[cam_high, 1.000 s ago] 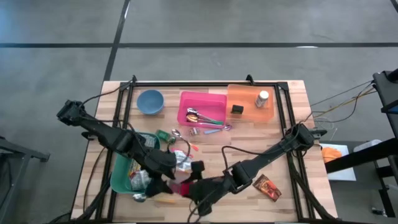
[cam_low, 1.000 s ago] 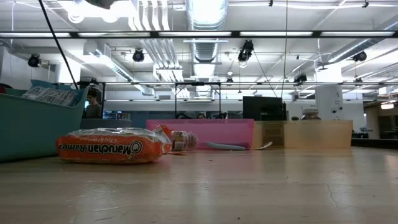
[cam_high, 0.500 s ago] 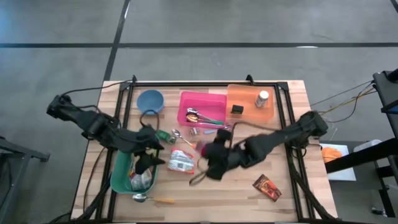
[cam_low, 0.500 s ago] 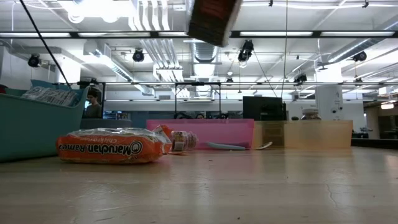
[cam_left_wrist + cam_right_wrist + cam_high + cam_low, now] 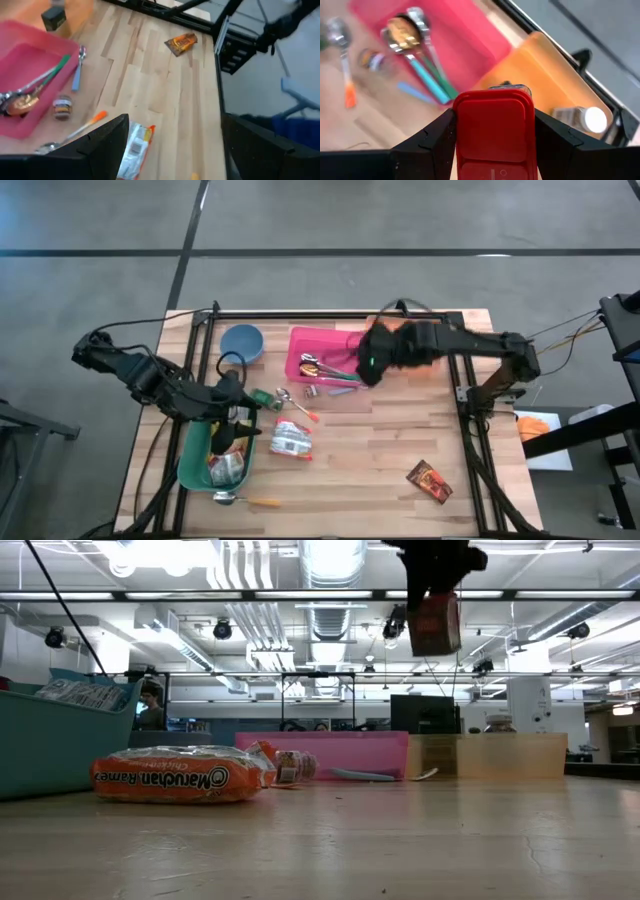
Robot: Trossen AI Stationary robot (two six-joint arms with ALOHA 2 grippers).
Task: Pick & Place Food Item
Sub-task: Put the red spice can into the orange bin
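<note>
- the right claw is pinching a red-lidded container, its two dark fingers pressed against the container's sides; in the high view this claw sits upper centre of the frame, over the seam between the pink tray and the orange tray.
- in the low view the container hangs high in the upper right-centre of the frame, well above the tabletop.
- the pink tray holds spoons and coloured-handled utensils; the orange tray carries a white-capped jar at its right side.
- the left claw is spread and holds nothing; it hangs over the teal bin at lower left of the high view, its fingers wide apart in the wrist view.
- just right of the bin lies a ramen packet, centre-left of the frame; in the low view it is the orange pack at left.
- a small jar and an orange-handled spoon lie on the tabletop beside the pink tray.
- a blue bowl stands upper left of the tabletop, left of the pink tray.
- a small brown packet lies alone at lower right, well apart from everything else.
- a spoon with a yellow handle lies at the bottom edge below the bin.
</note>
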